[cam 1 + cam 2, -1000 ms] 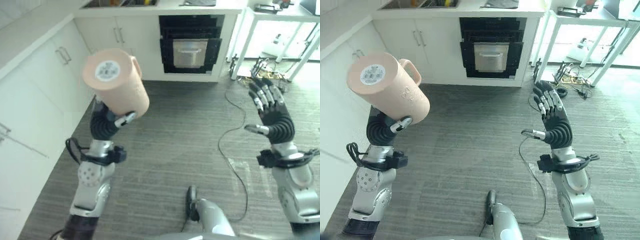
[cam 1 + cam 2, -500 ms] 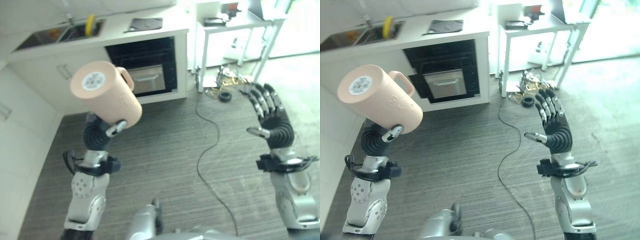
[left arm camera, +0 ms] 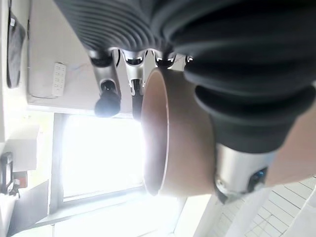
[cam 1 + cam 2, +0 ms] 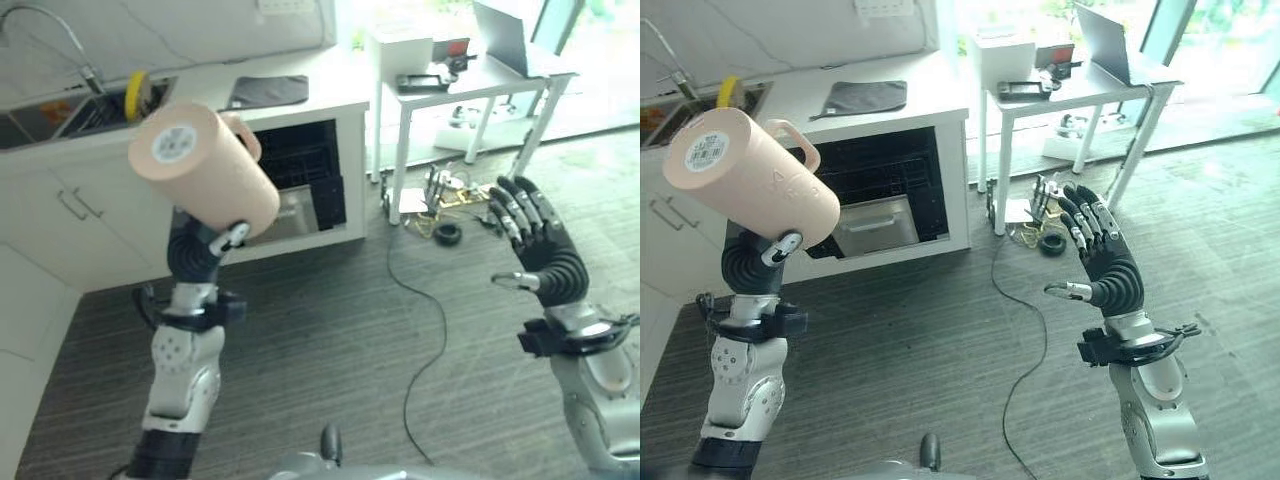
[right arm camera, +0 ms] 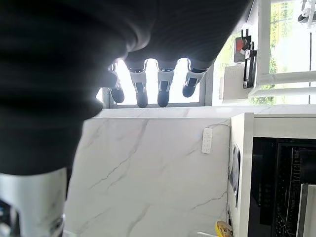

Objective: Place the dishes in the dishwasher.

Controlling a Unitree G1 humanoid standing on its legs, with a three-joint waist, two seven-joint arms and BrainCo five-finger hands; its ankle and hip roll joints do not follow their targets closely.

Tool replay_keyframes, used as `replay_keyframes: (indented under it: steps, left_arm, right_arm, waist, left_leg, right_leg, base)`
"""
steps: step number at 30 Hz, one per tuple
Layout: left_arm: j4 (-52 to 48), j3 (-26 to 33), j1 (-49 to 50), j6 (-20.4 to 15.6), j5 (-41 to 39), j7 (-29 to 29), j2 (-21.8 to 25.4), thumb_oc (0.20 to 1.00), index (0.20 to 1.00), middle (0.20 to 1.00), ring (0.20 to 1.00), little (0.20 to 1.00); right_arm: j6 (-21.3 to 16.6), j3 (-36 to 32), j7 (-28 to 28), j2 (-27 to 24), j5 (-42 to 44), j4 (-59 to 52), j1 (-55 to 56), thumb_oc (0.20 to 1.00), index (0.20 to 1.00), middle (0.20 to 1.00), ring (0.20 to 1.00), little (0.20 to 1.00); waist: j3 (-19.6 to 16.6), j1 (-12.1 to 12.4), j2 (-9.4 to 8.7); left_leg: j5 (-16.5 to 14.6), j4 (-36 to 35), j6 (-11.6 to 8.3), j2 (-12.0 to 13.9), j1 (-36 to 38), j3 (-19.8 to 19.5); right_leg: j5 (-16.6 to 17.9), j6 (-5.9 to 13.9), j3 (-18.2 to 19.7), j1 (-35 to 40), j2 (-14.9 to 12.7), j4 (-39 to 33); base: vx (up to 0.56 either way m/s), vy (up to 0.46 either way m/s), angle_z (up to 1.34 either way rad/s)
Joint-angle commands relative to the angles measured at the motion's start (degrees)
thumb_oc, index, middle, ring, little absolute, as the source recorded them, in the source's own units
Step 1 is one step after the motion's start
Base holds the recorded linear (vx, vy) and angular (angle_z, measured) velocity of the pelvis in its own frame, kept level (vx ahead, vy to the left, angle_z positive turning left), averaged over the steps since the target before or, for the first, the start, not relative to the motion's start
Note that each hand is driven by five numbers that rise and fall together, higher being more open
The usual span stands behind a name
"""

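while the left hand (image 4: pixel 758 262) is raised in front of the kitchen counter (image 4: pixel 930 103), its fingers and thumb are curled round a large peach-coloured mug (image 4: pixel 750 180), which it holds up in the air, tilted so that the base with its round label faces up towards the head camera. the mug's handle (image 4: pixel 800 140) points away from the robot, toward the counter. in the left wrist view the mug's open rim (image 3: pixel 154 133) sits between the thumb and the row of fingers (image 3: pixel 106 94), the thumb pressed against its wall.

beyond the mug, under the counter, the open dishwasher (image 4: pixel 885 185) shows as a dark cavity with a rack inside and its door (image 4: pixel 875 225) dropped down. a dark cloth (image 4: pixel 867 96) lies on the counter above it, and a sink (image 4: pixel 85 112) with a yellow item at its edge is further to the left. a white table (image 4: pixel 1090 85) with a laptop stands to the right.

the right hand (image 4: pixel 1102 265) is held up well apart from the mug, out over the grey floor (image 4: pixel 940 380), fingers straight and spread, thumb out to the side, holding nothing.
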Motion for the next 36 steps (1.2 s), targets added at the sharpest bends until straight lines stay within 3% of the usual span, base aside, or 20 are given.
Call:
replay_keyframes:
  steps: [1,4,7,9,10,12,15,16,18,19,21,24,28,31,33,36]
  left_arm:
    - [-5.8,4.4,1.0,-0.9,-0.7,-1.0,3.1,0.200,0.200,0.200,0.200,0.200]
    - [-6.7,5.3,1.9,0.2,-1.7,-1.3,3.1,0.200,0.200,0.200,0.200,0.200]
    - [-7.1,5.2,2.3,0.7,-1.8,-1.4,2.8,0.200,0.200,0.200,0.200,0.200]
    - [-7.5,5.2,2.7,0.9,-1.5,-1.6,2.5,0.200,0.200,0.200,0.200,0.200]
    - [-7.9,5.2,3.1,1.1,-1.6,-0.6,2.2,0.200,0.200,0.200,0.200,0.200]
    - [-7.9,5.5,2.5,1.0,-1.3,0.7,2.7,0.200,0.200,0.200,0.200,0.200]
    - [-7.5,5.5,1.7,1.1,-1.8,1.3,3.6,0.200,0.200,0.200,0.200,0.200]
    - [-7.0,5.1,1.6,1.2,-1.5,1.0,3.8,0.200,0.200,0.200,0.200,0.200]
    - [-6.8,4.6,2.3,0.8,-0.3,1.1,3.7,0.200,0.200,0.200,0.200,0.200]
    - [-6.9,4.5,2.7,0.6,-0.3,1.1,3.5,0.200,0.200,0.200,0.200,0.200]
    - [-7.0,4.5,3.4,-0.1,-0.2,1.0,3.5,0.200,0.200,0.200,0.200,0.200]
    - [-7.1,4.0,3.0,-0.2,-0.1,1.4,4.0,0.200,0.200,0.200,0.200,0.200]
    - [-7.5,4.2,2.6,0.6,0.4,3.4,4.4,0.200,0.200,0.200,0.200,0.200]
    - [-7.8,4.2,2.1,1.0,-0.1,2.5,4.0,0.200,0.200,0.200,0.200,0.200]
    - [-7.8,3.9,2.0,0.0,-0.1,1.9,3.4,0.200,0.200,0.200,0.200,0.200]
    - [-7.5,4.0,2.4,-1.1,-0.3,1.0,2.5,0.200,0.200,0.200,0.200,0.200]
  right_arm:
    - [-3.1,-1.5,-1.5,1.5,-1.0,-2.6,-2.9,1.000,1.000,1.000,1.000,1.000]
    - [-1.7,-0.8,-1.6,3.1,-3.3,-3.0,-2.9,1.000,1.000,1.000,1.000,1.000]
    - [-1.4,-0.5,-1.5,3.5,-3.8,-2.9,-2.5,1.000,1.000,1.000,1.000,1.000]
    - [-1.5,-0.1,-1.2,3.9,-4.1,-3.1,-2.0,1.000,1.000,1.000,1.000,1.000]
    - [-1.8,1.1,-0.5,3.9,-4.5,-2.7,-2.3,1.000,1.000,1.000,1.000,1.000]
    - [-1.6,2.1,-0.6,3.1,-4.4,-1.9,-3.3,1.000,1.000,1.000,1.000,1.000]
    - [-1.6,2.1,-1.0,2.0,-3.0,-1.3,-4.2,1.000,1.000,1.000,1.000,1.000]
    - [-2.0,0.8,-1.1,1.0,-1.8,-1.1,-3.4,1.000,1.000,1.000,1.000,1.000]
    - [-2.0,0.3,-1.3,0.7,-1.3,-0.7,-2.8,1.000,1.000,1.000,1.000,1.000]
    - [-2.0,0.3,-1.5,0.7,-1.2,-0.8,-2.5,1.000,1.000,1.000,1.000,1.000]
    - [-2.0,0.2,-1.8,1.0,-0.9,-1.3,-1.8,1.000,1.000,1.000,1.000,1.000]
    - [-2.8,0.7,-3.7,1.0,-1.3,-1.4,-1.4,1.000,1.000,1.000,1.000,1.000]
    - [-1.3,1.6,-4.6,0.0,-1.3,-1.5,-3.9,1.000,1.000,1.000,1.000,1.000]
    - [-1.2,0.7,-4.6,-0.9,-1.1,-1.1,-4.3,1.000,1.000,1.000,1.000,1.000]
    - [-1.7,-0.1,-4.0,-1.3,-0.7,-0.7,-4.5,1.000,1.000,1.000,1.000,1.000]
    - [-1.8,-0.7,-2.8,-0.6,-1.0,-0.6,-4.7,1.000,1.000,1.000,1.000,1.000]
  waist:
    - [-1.7,2.7,-0.55]
    - [-2.4,3.7,-1.10]
    - [-2.5,3.8,-0.92]
    - [-2.1,3.8,-0.05]
    - [-1.4,3.7,0.77]
    - [-0.8,4.0,0.84]
    - [-0.1,3.7,0.39]
    - [0.2,2.0,0.18]
    - [0.2,0.5,-0.15]
    - [0.3,-0.4,-0.21]
    - [0.6,-1.5,0.17]
    - [0.2,-2.4,0.30]
    - [-1.3,-2.5,1.35]
    - [-0.6,-2.8,2.00]
    - [0.9,-2.8,1.71]
    - [1.8,-3.0,1.85]
  left_leg:
    - [-2.9,-4.3,-6.29,6.9,-0.7,-0.2]
    - [-4.0,-4.5,-4.37,4.1,0.7,-1.6]
    - [-4.7,-4.8,-3.31,2.9,2.2,-2.9]
    - [-5.5,-4.9,-2.71,2.8,3.5,-4.0]
    - [-6.3,-4.9,-2.72,3.4,5.1,-4.2]
    - [-6.5,-4.9,-3.48,4.1,5.6,-3.6]
    - [-7.1,-4.9,-4.26,4.6,6.6,-3.7]
    - [-8.4,-4.9,-4.79,4.8,8.0,-4.9]
    - [-10.0,-4.9,-4.61,4.1,9.5,-5.4]
    - [-10.3,-4.9,-4.55,3.6,10.2,-5.7]
    - [-11.4,-4.9,-4.30,3.5,12.0,-6.9]
    - [-12.7,-4.9,-4.64,3.8,13.6,-7.3]
    - [-14.2,-4.9,-6.44,5.5,17.4,-5.5]
    - [-12.4,6.5,-8.82,7.2,14.2,-1.3]
    - [-10.4,19.0,-9.98,7.8,7.0,0.1]
    - [-9.8,20.2,-10.00,9.6,3.9,2.0]
  right_leg:
    - [7.0,0.22,0.9,-4.0,0.3,-5.4]
    - [12.2,0.83,0.6,-6.5,-0.7,3.7]
    - [16.8,1.19,0.8,-10.0,-0.9,13.6]
    - [18.2,0.89,0.3,-14.2,-1.0,23.1]
    - [17.5,-0.15,-1.0,-19.6,-3.0,27.3]
    - [14.1,-0.86,-3.5,-20.7,-3.6,20.8]
    - [13.1,-0.57,-5.4,-20.2,-2.0,9.6]
    - [11.6,-0.77,-3.3,-18.9,0.9,-3.9]
    - [15.3,0.34,-0.4,-19.1,1.9,-11.0]
    - [18.1,0.69,0.5,-20.9,1.9,-12.6]
    - [19.9,0.83,2.1,-23.4,2.3,-12.9]
    - [21.1,0.86,1.6,-22.1,2.3,-15.3]
    - [20.3,-0.35,0.0,-20.4,3.3,-15.9]
    - [18.5,-2.07,-1.1,-18.1,3.9,-15.8]
    - [17.5,-3.74,-1.2,-16.2,3.8,-15.7]
    - [16.4,-4.23,-1.0,-14.3,3.7,-15.7]
  base:
    - [0.20,0.203,0.45]
    - [0.22,0.283,0.27]
    - [0.14,0.201,0.20]
    - [0.16,0.232,0.49]
    - [0.16,0.192,0.41]
    - [0.15,0.012,-0.01]
    - [0.19,-0.173,-0.25]
    - [0.36,-0.282,-0.09]
    - [0.32,-0.217,0.24]
    - [0.25,-0.190,0.54]
    - [0.24,-0.232,0.46]
    - [0.28,-0.383,0.61]
    - [0.24,-0.311,0.26]
    - [0.17,-0.264,0.01]
    - [0.08,-0.263,0.19]
    - [0.10,-0.079,0.16]
